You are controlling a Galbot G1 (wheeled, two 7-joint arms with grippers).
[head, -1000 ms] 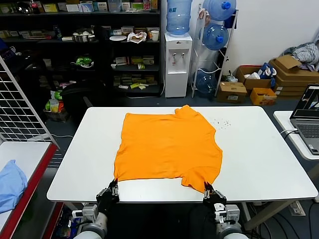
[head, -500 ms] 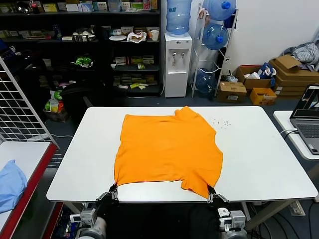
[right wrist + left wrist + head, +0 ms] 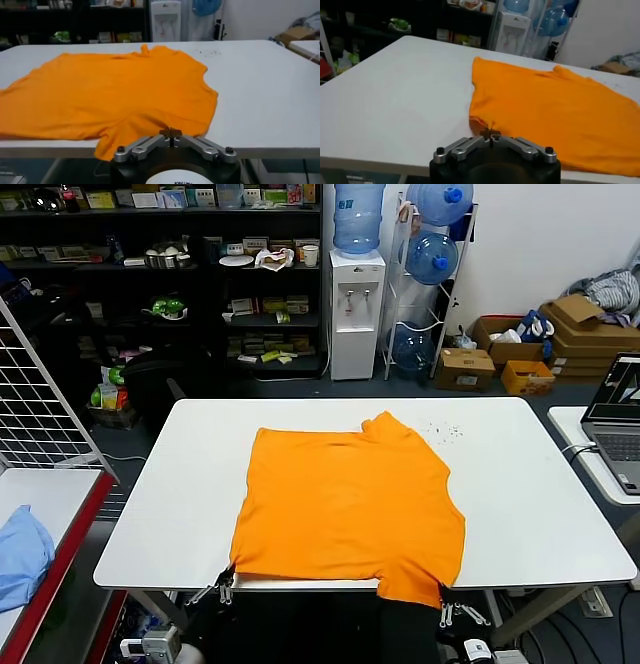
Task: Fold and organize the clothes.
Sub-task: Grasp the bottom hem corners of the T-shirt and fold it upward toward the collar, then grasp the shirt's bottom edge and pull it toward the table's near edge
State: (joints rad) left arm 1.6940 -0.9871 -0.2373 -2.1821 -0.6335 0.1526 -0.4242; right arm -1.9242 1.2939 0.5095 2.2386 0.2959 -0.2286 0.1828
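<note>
Left wrist view: left gripper (image 3: 491, 134) is sitting at the near table edge with its fingertips pinched together on the near corner of the T-shirt (image 3: 555, 112). Right wrist view: right gripper (image 3: 171, 133) is likewise closed, nipping the end of the near sleeve of the T-shirt (image 3: 110, 95) where a flap is drooping over the edge just beside it.

Outward from both tools, the shirt is lying spread and mostly flat across the middle of the white table (image 3: 530, 484), collar end to the right, hem end to the left, one side along the near edge and slightly overhanging by the right gripper (image 3: 444, 608). The left gripper (image 3: 226, 584) is showing just below the edge.

Progress, as a judgement: early. The garment is being laid out and straightened; no fold is visible yet. Left to do: all folds, then tidy placement.

View differences: the wrist views are showing the pinch points closely, which the head view barely resolves. Only the head view is showing the whole shirt (image 3: 345, 504) outline, the blue cloth (image 3: 20, 554) on a side table beyond the left gripper, and a laptop (image 3: 618, 419) beyond the right one. Dark lettering is showing on the right gripper's white label.
</note>
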